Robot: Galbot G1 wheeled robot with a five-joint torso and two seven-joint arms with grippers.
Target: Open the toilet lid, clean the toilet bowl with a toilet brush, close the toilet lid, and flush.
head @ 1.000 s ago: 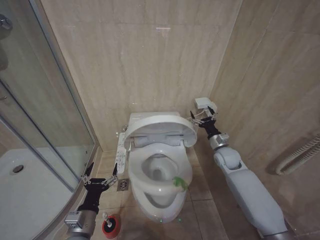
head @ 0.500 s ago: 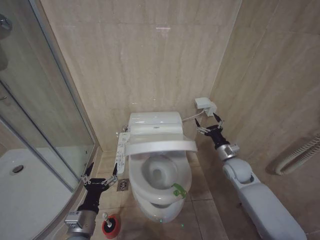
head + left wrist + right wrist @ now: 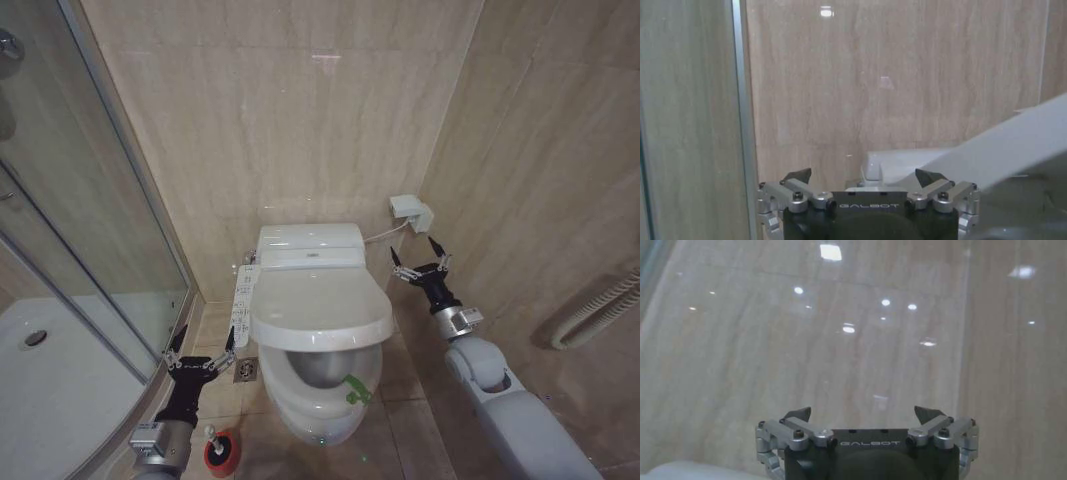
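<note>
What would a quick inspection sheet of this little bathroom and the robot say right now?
Surface: beige floor tiles, floor drain.
Job's things: toilet lid lowered partway over toilet bowl; toilet brush in red cup holder.
Clutter: green item on the bowl rim.
Grippers: left gripper open, low beside the bowl; right gripper open, clear of the lid.
Cables: cord to wall box.
Surroundings: glass shower screen, hose.
</note>
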